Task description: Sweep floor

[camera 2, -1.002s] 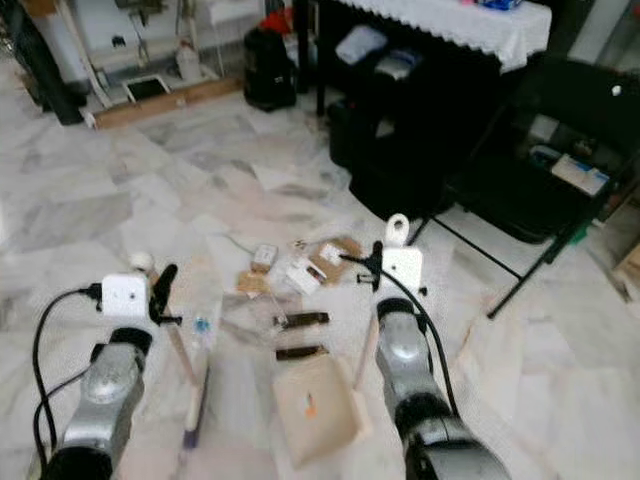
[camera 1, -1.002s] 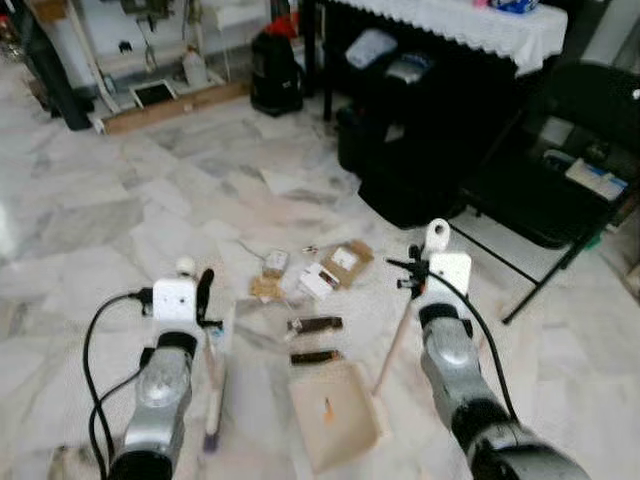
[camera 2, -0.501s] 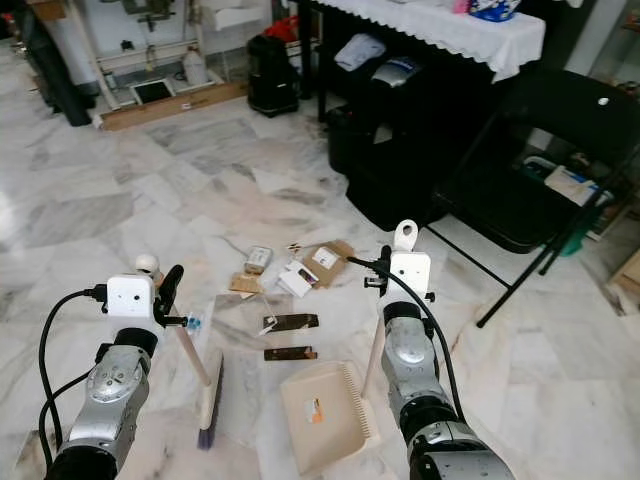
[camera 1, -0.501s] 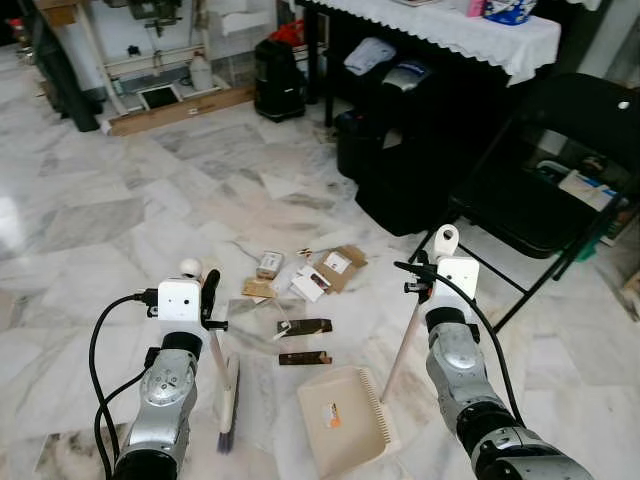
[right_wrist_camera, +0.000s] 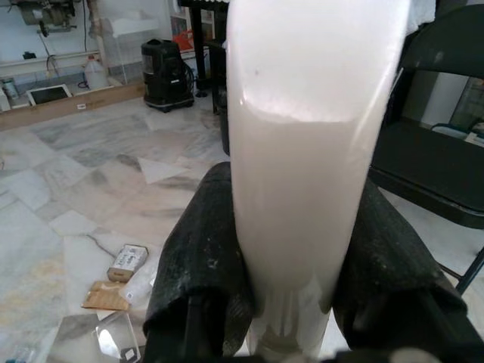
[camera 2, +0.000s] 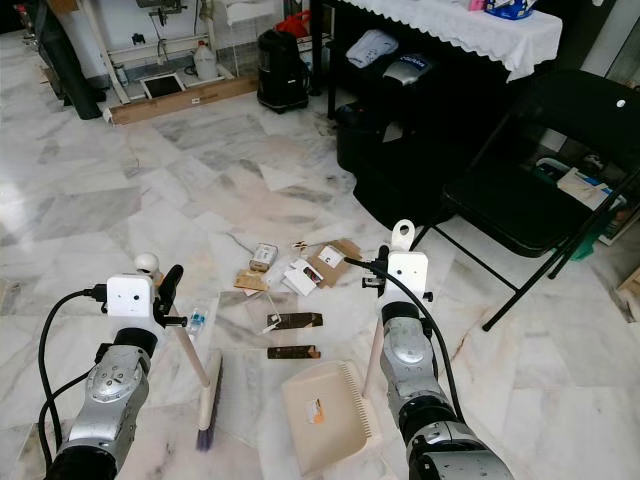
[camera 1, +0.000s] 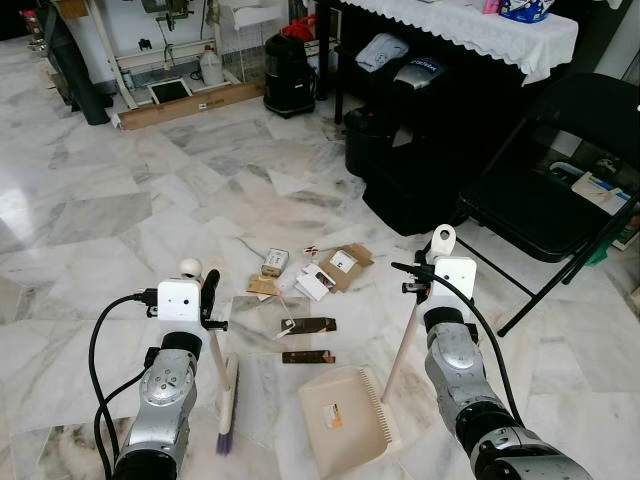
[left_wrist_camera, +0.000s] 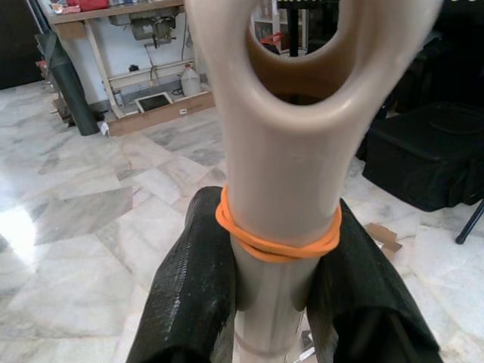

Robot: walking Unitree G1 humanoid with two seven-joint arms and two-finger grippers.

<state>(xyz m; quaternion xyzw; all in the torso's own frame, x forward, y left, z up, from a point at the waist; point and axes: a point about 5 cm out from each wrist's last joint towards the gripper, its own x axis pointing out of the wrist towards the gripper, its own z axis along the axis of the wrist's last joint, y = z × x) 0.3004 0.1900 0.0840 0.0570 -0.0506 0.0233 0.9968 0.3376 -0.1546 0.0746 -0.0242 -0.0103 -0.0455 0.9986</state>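
A marble floor (camera 1: 120,200), seen from the robot's head looking down past its 2 silver arms. The left gripper (left_wrist_camera: 276,291) has its jaws clamped on the cream handle of a short broom (camera 1: 226,398); an orange rubber band (left_wrist_camera: 276,240) circles the handle just above the black fingers (left_wrist_camera: 189,302). The broom slants down to the floor, its bristle head resting at about 7 o'clock in the head view, just beside the left arm.

The right gripper (right_wrist_camera: 287,280) has its jaws shut around the long pale handle of a dustpan (camera 1: 347,420). The pan lies flat on the floor at 6 o'clock, its toothed edge on the right side, its mouth facing left toward the broom, apparently so debris can be pushed into it.

The litter sits near the centre: 2 dark brown strips (camera 1: 310,340) just beyond the pan, and farther out, toward 12 o'clock, a cluster of cardboard scraps and small boxes (camera 1: 315,272). A clear plastic sheet (camera 1: 255,320) lies between the broom and the strips.

At 2 o'clock stand a black folding chair (camera 1: 560,190) and black bins under a worktop covered with a white lace cloth (camera 1: 470,25). A black vacuum cleaner (camera 1: 288,75) stands at 12 o'clock.

Nothing is in the pan yet, so the sweeping appears to be just starting.
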